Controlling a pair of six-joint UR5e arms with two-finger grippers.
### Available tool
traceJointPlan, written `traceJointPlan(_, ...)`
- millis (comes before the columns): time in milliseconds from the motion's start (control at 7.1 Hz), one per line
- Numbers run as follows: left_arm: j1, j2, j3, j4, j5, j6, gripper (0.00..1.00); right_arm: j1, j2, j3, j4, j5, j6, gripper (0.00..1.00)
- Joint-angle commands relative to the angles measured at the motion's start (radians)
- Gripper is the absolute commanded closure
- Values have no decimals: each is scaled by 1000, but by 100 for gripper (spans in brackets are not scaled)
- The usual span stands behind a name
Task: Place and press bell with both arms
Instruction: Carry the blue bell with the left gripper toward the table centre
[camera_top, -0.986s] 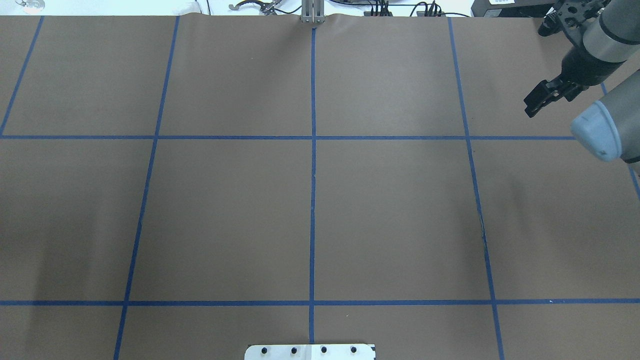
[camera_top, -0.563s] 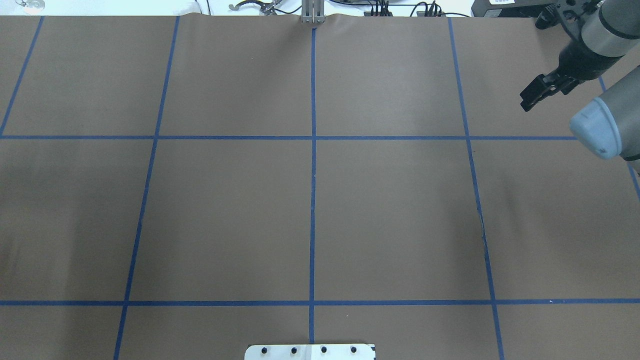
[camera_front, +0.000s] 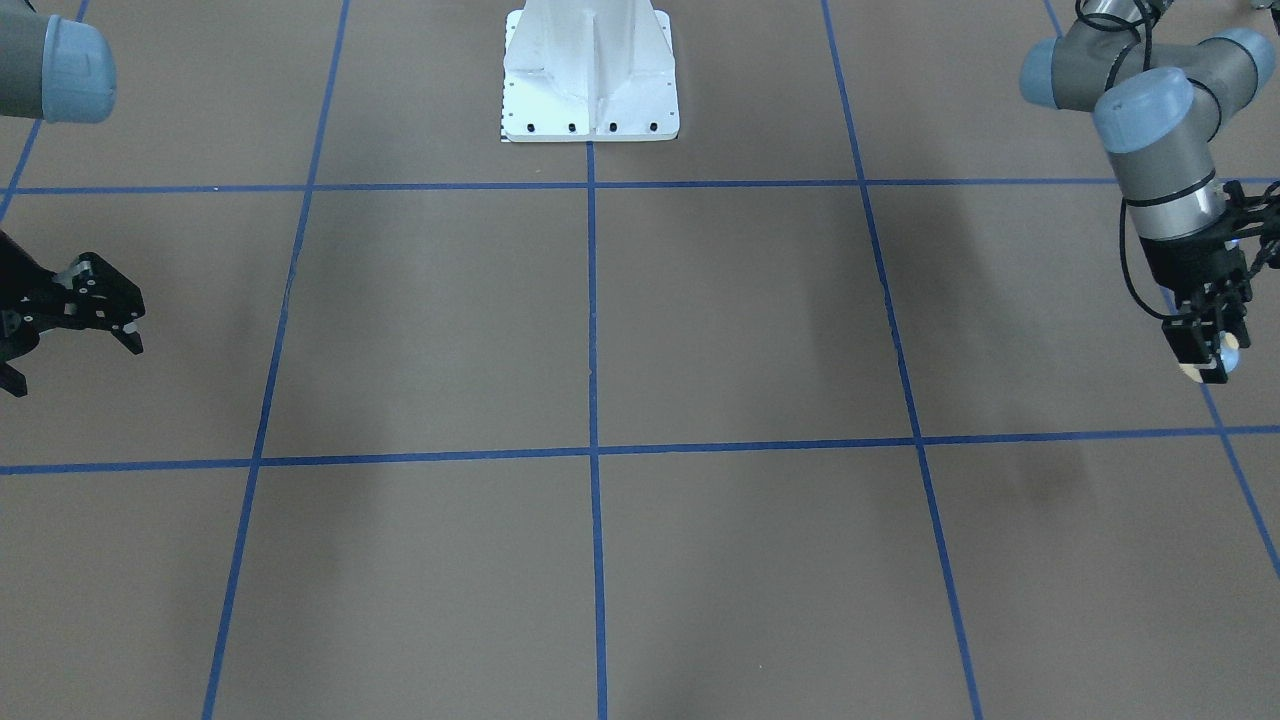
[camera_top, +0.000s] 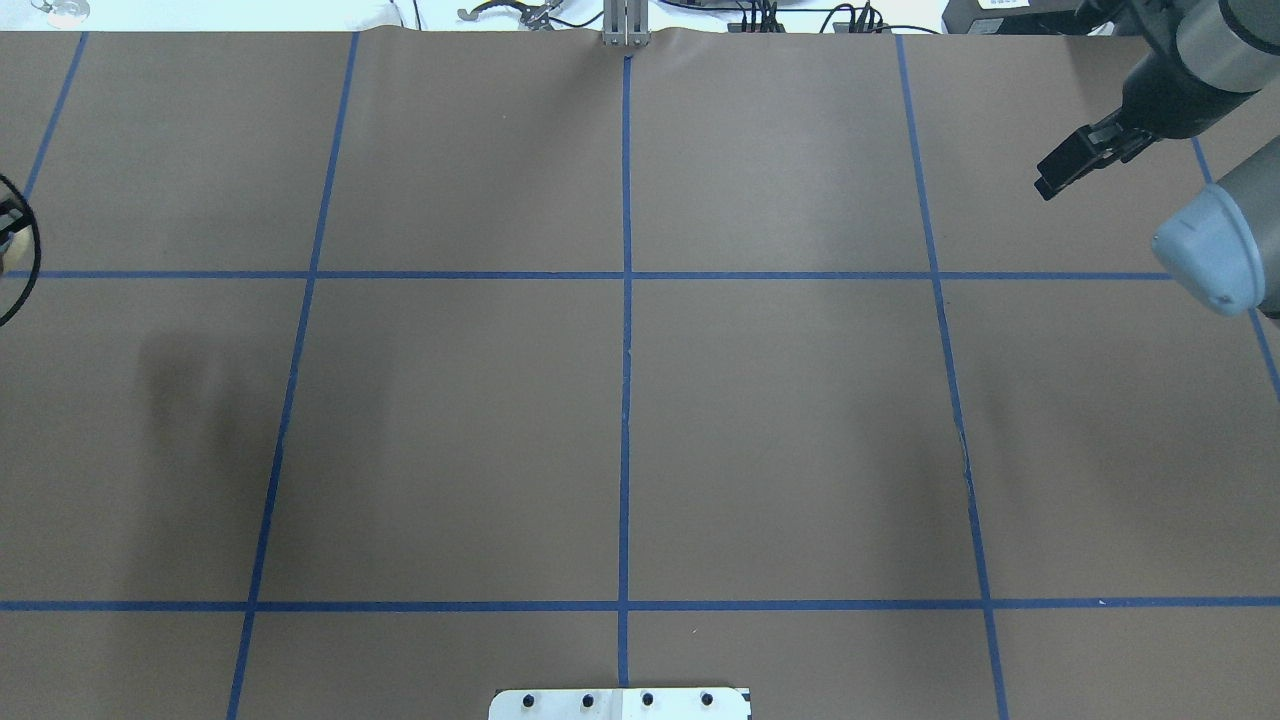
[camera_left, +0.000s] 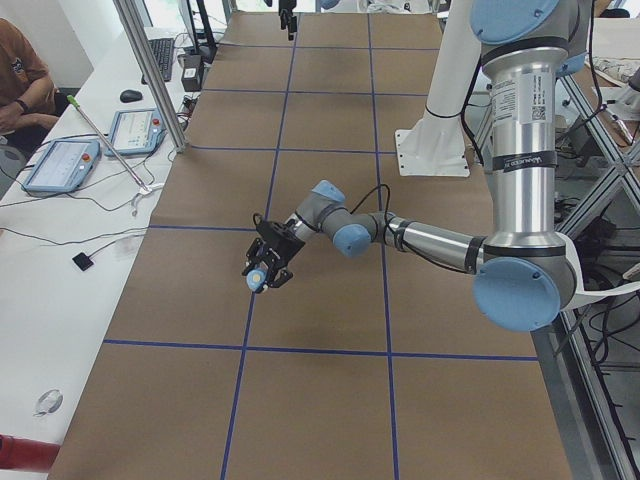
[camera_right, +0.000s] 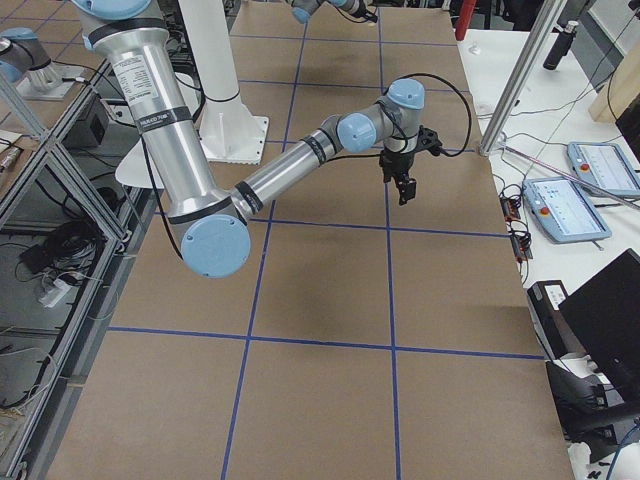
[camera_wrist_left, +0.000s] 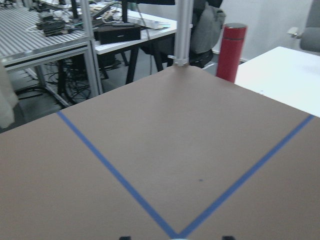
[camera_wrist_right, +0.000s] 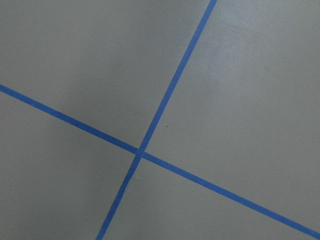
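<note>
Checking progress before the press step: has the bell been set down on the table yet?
No, the bell is held in the left gripper, raised above the table.

Overhead and front cameras oppose, sharing the table (camera_top: 450, 430).

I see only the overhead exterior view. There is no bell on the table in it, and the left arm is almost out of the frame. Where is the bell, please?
Observer: The front-facing view shows it. The left gripper is shut on the bell.
Operator: Is it already set down?
Observer: It seems not. In the exterior left view the bell hangs above the table, under fingers that point down.
Operator: I see the right gripper only from its side. Is it open?
Observer: Yes. In the front-facing view the right gripper is open and empty.
</note>
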Motion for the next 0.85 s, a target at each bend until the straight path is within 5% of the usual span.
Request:
traceJointPlan(0, 134, -91, 7, -181, 74, 202, 100, 5, 3, 56, 5, 13, 32, 0)
traceJointPlan(282, 282, -228, 16, -193, 169, 362, 100, -10, 2, 64, 6, 25, 36, 0)
traceJointPlan(704, 454, -400, 68, -192, 177, 496, 100, -68, 2, 130, 6, 50, 466, 0)
